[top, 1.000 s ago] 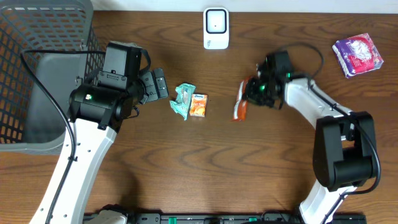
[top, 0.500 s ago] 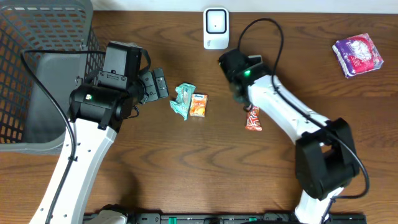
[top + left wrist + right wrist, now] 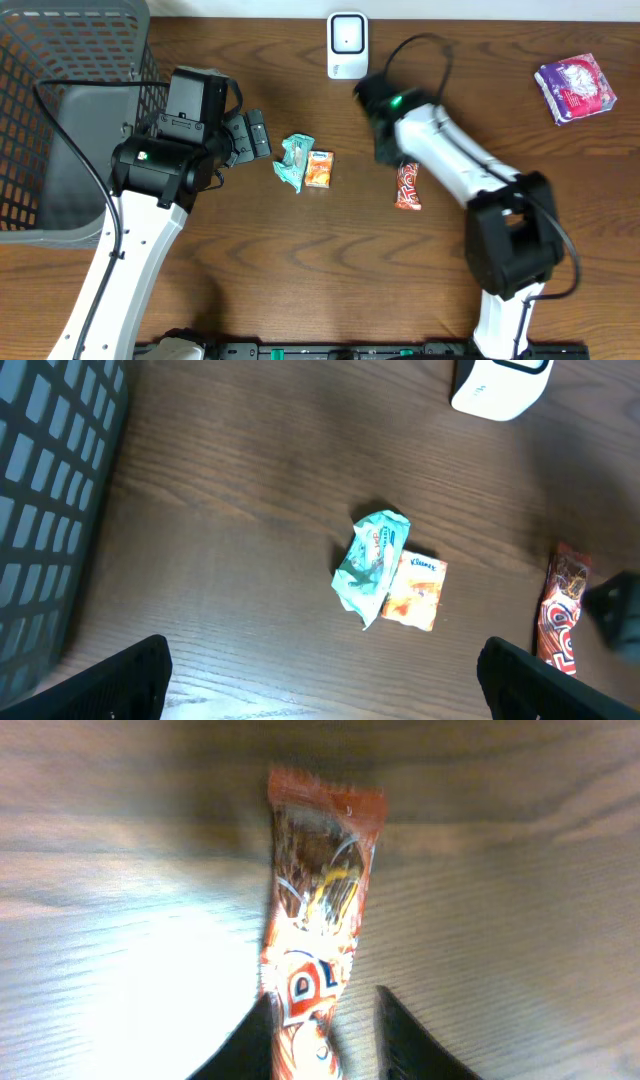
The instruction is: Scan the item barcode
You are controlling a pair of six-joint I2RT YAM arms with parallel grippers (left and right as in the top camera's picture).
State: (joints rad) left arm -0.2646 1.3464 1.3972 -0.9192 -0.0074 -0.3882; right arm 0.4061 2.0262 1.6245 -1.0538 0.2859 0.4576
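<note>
The right claw (image 3: 322, 1020) stands partly open. In its own wrist view the two dark fingers flank the near end of the candy bar (image 3: 407, 187): one finger sits against the wrapper's edge, and a strip of bare wood shows between the wrapper and the other, so nothing looks clamped. The bar lies flat on the table (image 3: 300, 250), and its long axis runs straight out from the gap between the fingers to a crimped end at the far side, so the fingers span its narrow width. From overhead, that axis runs roughly toward and away from the white scanner (image 3: 347, 45) at the far edge of the table. The claw sits over the bar's scanner-side end, between the bar and the scanner. This arm is plainly the nearer one. The left claw (image 3: 325, 680) hangs wide open and holds nothing, well apart from the bar. A teal packet (image 3: 293, 162) and an orange packet (image 3: 319, 169), which touch each other, lie between it and the bar. The coming move probably calls for the right fingers to close across the bar's width and lift it. The arm would then carry it the short way up the table to the scanner, with the printed code turned to face it.
</note>
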